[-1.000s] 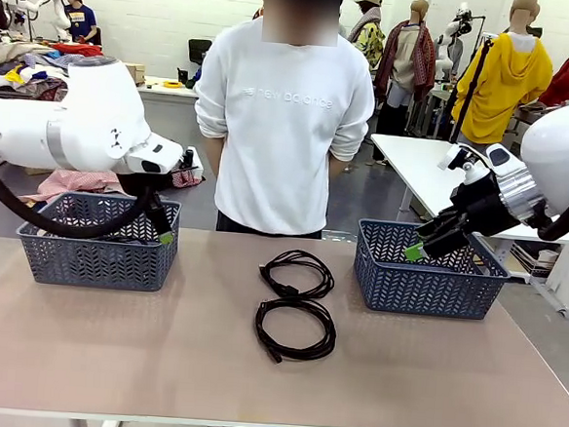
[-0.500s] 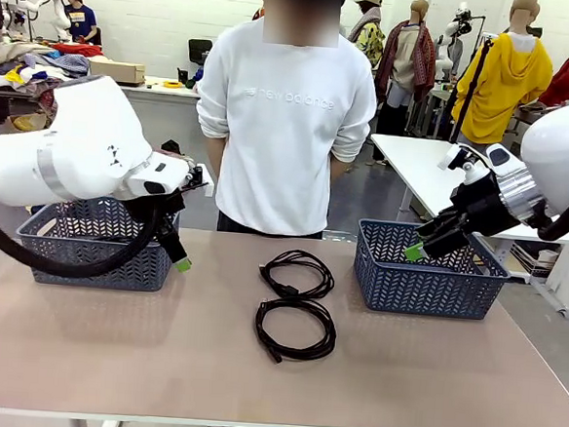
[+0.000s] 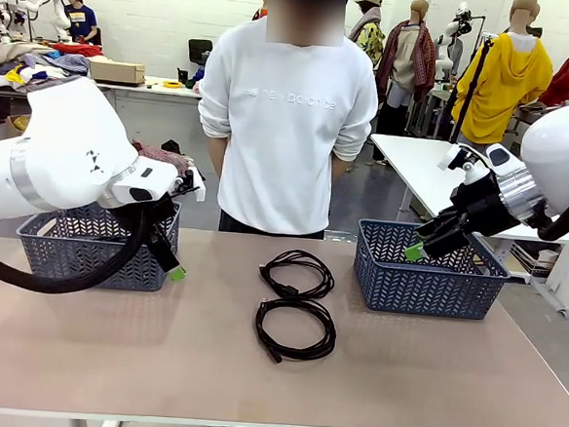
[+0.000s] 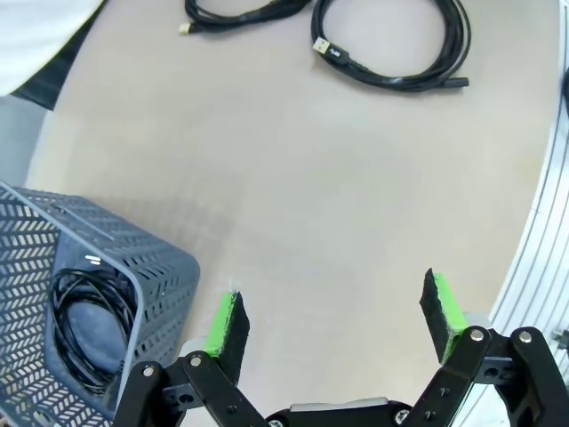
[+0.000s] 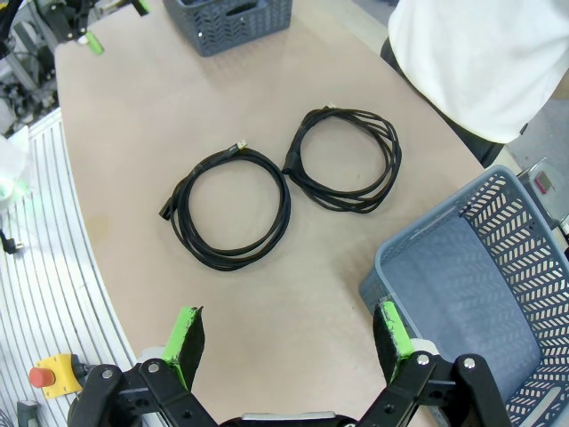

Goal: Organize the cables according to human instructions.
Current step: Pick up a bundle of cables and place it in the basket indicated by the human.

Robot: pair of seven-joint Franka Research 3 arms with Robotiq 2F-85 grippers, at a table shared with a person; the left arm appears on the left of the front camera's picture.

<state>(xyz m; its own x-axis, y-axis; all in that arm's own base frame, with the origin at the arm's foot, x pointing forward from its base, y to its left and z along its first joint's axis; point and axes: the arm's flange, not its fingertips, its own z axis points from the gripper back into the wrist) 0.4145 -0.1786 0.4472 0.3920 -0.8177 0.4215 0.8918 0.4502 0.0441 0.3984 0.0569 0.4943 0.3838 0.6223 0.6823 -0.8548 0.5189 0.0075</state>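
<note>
Green-padded left hand [image 3: 169,264]: fingers apart, nothing between them; well above the bench [image 3: 157,361].
Just beside left hand: left basket [image 3: 76,258], one coiled cable [image 4: 84,311] lying inside.
Ahead of left hand: bare bench, then two loose cables well beyond the fingertips, the robot-side coil [image 4: 391,83] and the person-side coil [image 4: 240,15] next to it.
Right hand [image 3: 414,250]: fingers apart, empty; it hovers at the inner rim of the right basket [image 3: 426,282].
Ahead of right hand: the same two coils, flat and close together.
Axis: round loops with no real long axis; short plug ends stick out of each ring.
Nearer hand: judged about level, though the left hand sits lower and clear of its basket.
Person [image 3: 286,126]: beyond both hands, arms tucked back, no pointing seen.
</note>
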